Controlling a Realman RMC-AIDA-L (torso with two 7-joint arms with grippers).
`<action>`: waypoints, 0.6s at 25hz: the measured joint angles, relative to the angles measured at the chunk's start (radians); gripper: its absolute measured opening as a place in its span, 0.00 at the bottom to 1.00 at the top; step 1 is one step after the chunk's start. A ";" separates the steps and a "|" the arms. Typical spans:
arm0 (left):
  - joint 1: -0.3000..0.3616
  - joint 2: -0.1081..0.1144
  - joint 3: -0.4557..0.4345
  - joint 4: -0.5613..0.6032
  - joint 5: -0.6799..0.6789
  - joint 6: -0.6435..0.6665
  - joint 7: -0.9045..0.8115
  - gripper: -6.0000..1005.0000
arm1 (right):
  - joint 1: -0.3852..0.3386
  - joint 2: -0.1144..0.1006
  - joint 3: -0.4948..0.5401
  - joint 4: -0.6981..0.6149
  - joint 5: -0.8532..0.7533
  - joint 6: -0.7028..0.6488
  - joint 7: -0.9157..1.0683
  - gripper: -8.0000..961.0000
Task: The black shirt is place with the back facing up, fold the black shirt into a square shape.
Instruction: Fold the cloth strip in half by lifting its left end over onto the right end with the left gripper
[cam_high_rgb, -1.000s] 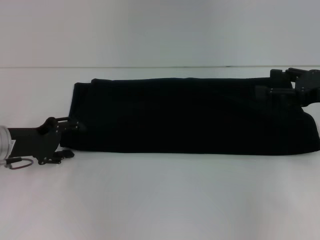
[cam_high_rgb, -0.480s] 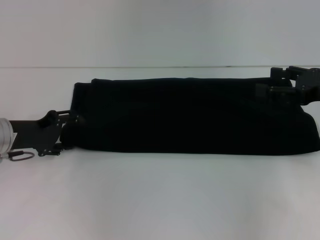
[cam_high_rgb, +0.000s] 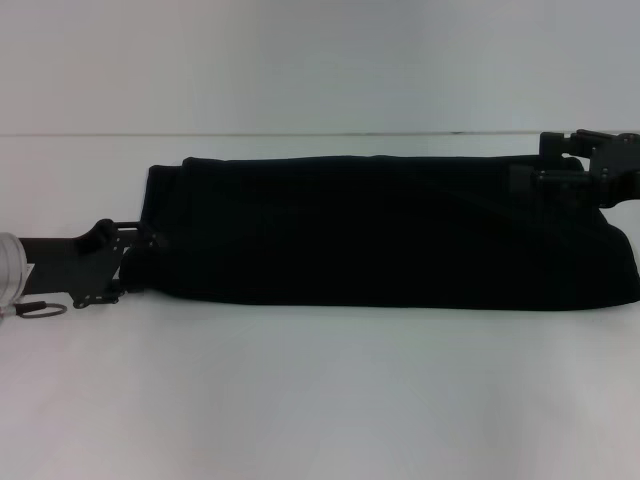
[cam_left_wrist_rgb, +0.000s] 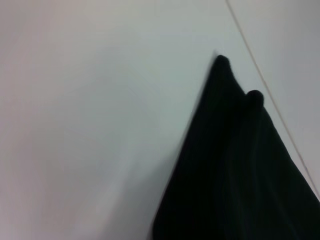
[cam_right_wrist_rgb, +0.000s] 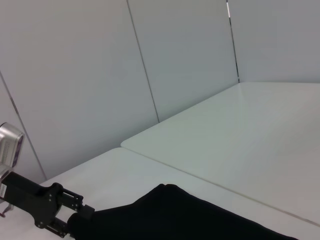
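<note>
The black shirt lies as a long folded band across the white table, and no lettering shows on it. My left gripper is at the band's near-left corner, its fingers apart at the cloth edge. The right wrist view shows that same gripper from across the table, at the shirt's end. My right gripper sits at the band's far-right corner, well above the cloth. The left wrist view shows only a pointed end of the shirt on the table.
The table's far edge runs along another white table top. Panelled walls stand behind the table in the right wrist view. A dark cable loop hangs under the left wrist.
The left gripper has slid a little toward the back at the shirt's near-left corner and its fingers are still apart at the cloth. The right arm has hardly moved.
</note>
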 joint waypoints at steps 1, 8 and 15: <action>0.000 0.000 0.000 0.000 -0.001 -0.001 0.006 0.77 | 0.000 0.000 0.000 0.000 0.000 0.000 0.000 0.97; 0.001 0.000 0.001 -0.005 0.003 -0.018 0.031 0.55 | 0.002 0.004 0.000 -0.002 0.000 0.000 -0.001 0.97; 0.005 0.002 0.001 -0.024 0.006 -0.029 0.035 0.35 | 0.003 0.009 0.000 -0.001 0.000 0.011 -0.014 0.96</action>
